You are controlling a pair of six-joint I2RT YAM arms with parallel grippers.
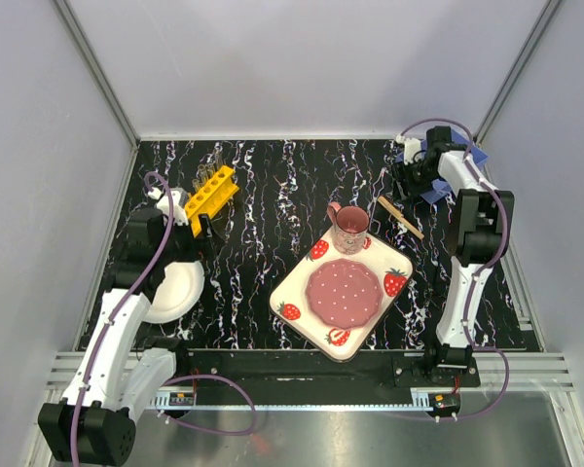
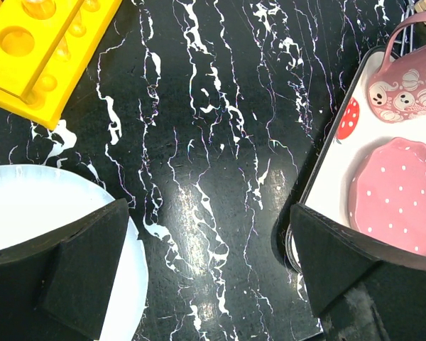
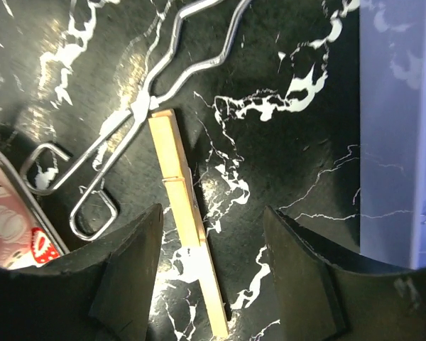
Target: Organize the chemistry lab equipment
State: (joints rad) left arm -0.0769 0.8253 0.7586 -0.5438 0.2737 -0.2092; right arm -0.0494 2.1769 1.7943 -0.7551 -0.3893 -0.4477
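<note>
Presently, the left gripper (image 2: 206, 220) is seen wide open and empty. It is held above the black marbled desk (image 2: 213, 142), between the white plate (image 2: 28, 206) at the lower left of the left wrist view and the strawberry-print tray (image 2: 330, 177) at its right.

The yellow rack (image 2: 42, 50) is found in the upper left corner of that view, apart from the plate. In the top view it is placed at the upper left of the desk, with thin clear tubes (image 1: 211, 175) standing in it; their number cannot be told.

The right gripper (image 3: 213, 220) is likewise open, with nothing grasped. The lower part of the wooden clamp (image 3: 177, 177) is seen lying on the desk between its fingers and is touched by neither. The metal tongs (image 3: 137, 108) are laid just beside the clamp's upper end, with their loop handles turned toward the lower left, near the tray's edge.

A pink mug (image 1: 350, 227) and a pink dish (image 1: 344, 294) are carried on the tray.
</note>
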